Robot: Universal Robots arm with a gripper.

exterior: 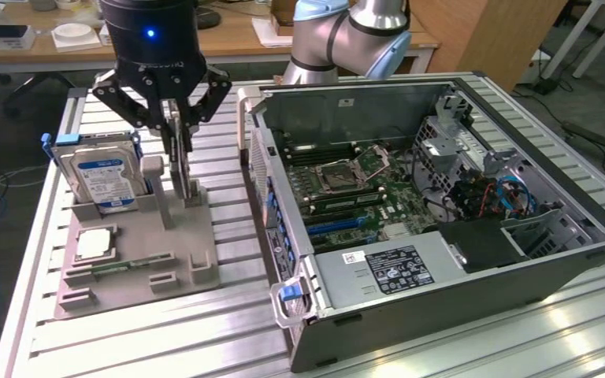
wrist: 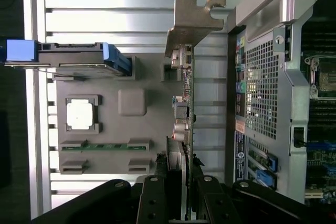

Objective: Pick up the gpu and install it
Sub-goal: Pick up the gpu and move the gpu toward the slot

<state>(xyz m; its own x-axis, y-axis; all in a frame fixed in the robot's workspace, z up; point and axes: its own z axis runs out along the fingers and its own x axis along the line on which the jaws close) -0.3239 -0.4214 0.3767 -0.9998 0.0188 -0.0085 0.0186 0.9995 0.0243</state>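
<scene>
**Over the grey holder, the gripper pinches the gpu**

On the counter [exterior: 155, 346], to the exterior view's left of the open computer case [exterior: 334, 102], stands a grey holder [exterior: 176, 272] with the spare parts. The gripper [exterior: 180, 130] hangs directly above it. Its fingers are pressed against the two faces of the gpu [exterior: 186, 169], so it is pinching the card at its upper edge. The card stands upright on its thin edge, and its lower edge appears to be at the holder's slot; whether it is seated there or already free cannot be told. In the wrist view the card runs straight away from the gripper, with the silver end bracket [wrist: 191, 17] at the far end.

Several things could go wrong from here, as a judgement. The grip is narrow and sits at one edge of a long, thin card, so the card may tilt or swing between the fingers. A tilted card would not meet a slot on the motherboard [exterior: 387, 189] squarely. The bracket sticks out beyond the card and might catch on the holder's posts or on the rim of the case. The hard drive [exterior: 101, 177] stands just beside the gripper, on the exterior view's left, and a sideways move could knock it. Loose cables [exterior: 491, 193] inside the case could also be in the way.
</scene>
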